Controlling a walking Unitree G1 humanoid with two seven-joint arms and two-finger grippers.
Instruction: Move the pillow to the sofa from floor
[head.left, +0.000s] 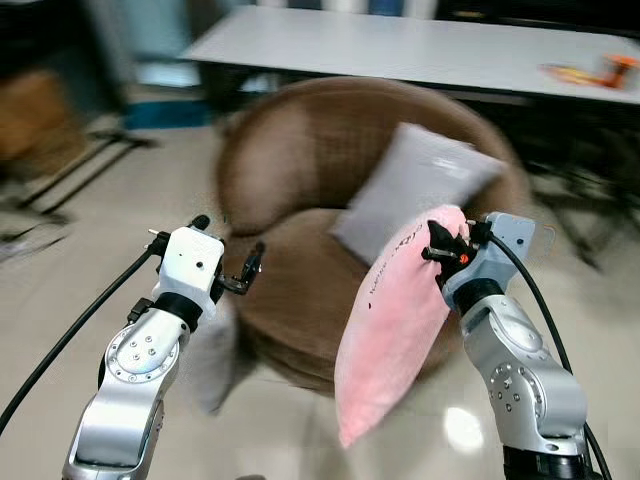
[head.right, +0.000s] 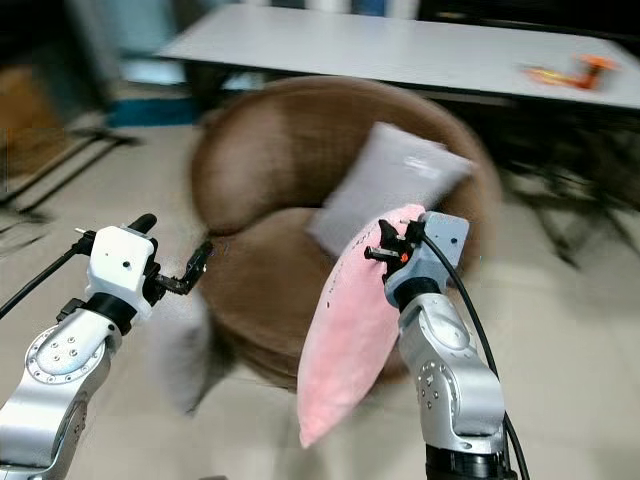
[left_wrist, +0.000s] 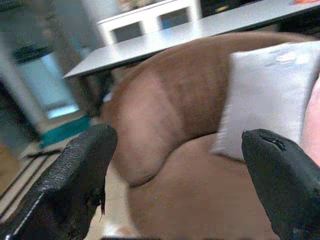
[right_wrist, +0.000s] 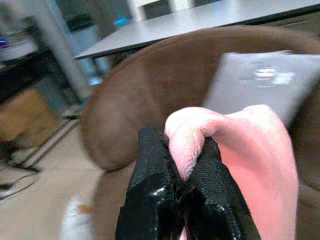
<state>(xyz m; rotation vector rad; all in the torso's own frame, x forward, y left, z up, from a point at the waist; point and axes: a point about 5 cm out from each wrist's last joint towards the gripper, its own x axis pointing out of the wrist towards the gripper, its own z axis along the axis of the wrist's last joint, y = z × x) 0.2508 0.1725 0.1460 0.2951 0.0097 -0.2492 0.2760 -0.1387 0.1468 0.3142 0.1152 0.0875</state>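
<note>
A pink pillow (head.left: 392, 330) hangs by its upper corner from my right gripper (head.left: 446, 243), which is shut on that corner; its lower end dangles in front of the round brown sofa chair (head.left: 290, 190). In the right wrist view the black fingers (right_wrist: 150, 190) pinch the pink fabric (right_wrist: 250, 150). A grey pillow (head.left: 415, 190) leans against the sofa's back. My left gripper (head.left: 228, 250) is raised at the sofa's left side, open and holding nothing; its two fingers (left_wrist: 75, 175) stand wide apart in the left wrist view.
A long grey table (head.left: 420, 45) stands behind the sofa with an orange object (head.left: 600, 72) on it. Dark chair or stand legs (head.left: 80, 165) lie at the left. The floor is pale tile (head.left: 300, 430). The views are blurred by motion.
</note>
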